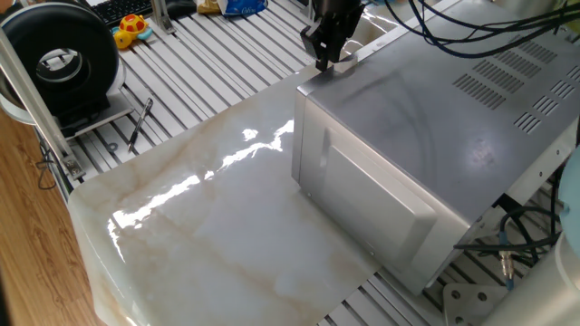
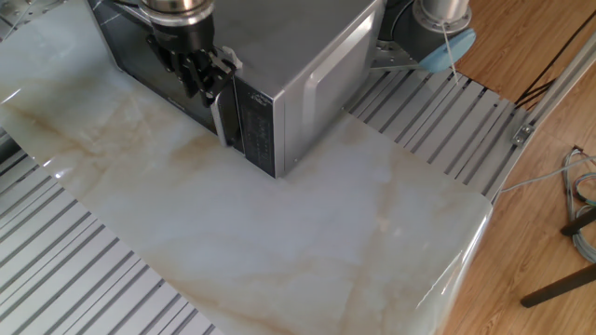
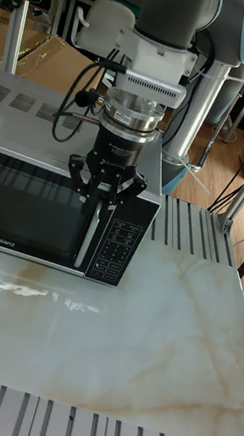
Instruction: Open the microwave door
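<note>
The microwave (image 1: 426,118) is a big silver box with vent slots on its top. In the tall fixed view its front shows: the microwave door (image 3: 25,204) has a dark glassy face and looks flush with the box. A white vertical handle (image 3: 89,243) runs along the door's right edge, next to the keypad (image 3: 120,248). My gripper (image 3: 103,202) points down at the top of that handle, with its fingers apart on either side of it. The gripper (image 1: 323,62) hangs over the box's front top corner. From the other side the gripper (image 2: 197,82) sits above the handle (image 2: 221,116).
The microwave stands on a glossy marble slab (image 1: 208,235) over a slatted metal table. A black round fan (image 1: 63,54), a yellow toy (image 1: 131,27) and a pen-like tool (image 1: 140,122) lie off the slab. Cables (image 1: 453,36) trail over the microwave's top.
</note>
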You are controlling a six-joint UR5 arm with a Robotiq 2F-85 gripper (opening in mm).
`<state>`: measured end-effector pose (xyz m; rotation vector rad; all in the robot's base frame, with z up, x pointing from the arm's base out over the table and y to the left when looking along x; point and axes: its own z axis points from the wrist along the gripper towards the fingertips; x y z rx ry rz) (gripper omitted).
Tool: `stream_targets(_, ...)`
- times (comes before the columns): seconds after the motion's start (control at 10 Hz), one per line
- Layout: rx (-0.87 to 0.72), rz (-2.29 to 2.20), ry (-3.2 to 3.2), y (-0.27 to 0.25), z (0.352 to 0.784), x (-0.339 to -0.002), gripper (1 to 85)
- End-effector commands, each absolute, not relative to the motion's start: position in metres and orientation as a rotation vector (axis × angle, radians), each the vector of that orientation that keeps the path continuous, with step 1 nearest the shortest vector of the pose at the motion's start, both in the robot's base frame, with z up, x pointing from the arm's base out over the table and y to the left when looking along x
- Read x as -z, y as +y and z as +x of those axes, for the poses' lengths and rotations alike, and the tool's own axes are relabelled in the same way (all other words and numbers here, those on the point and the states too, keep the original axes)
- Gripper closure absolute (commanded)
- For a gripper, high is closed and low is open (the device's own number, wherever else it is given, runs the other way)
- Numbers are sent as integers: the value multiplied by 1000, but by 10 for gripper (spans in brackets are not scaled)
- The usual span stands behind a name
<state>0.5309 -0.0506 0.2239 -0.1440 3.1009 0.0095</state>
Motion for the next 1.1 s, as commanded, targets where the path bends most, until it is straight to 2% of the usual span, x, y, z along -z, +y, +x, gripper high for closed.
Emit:
stream_targets(0.0,-39,-117,3090,-52,534,-227,523)
stream_targets(0.3,-49,-101,3101,-45,533,-229,523)
stream_targets(0.6,-51,-62,3073,-24,542,-213,523)
stream_targets(1.0,22,-83,3088,-45,539,-220,523)
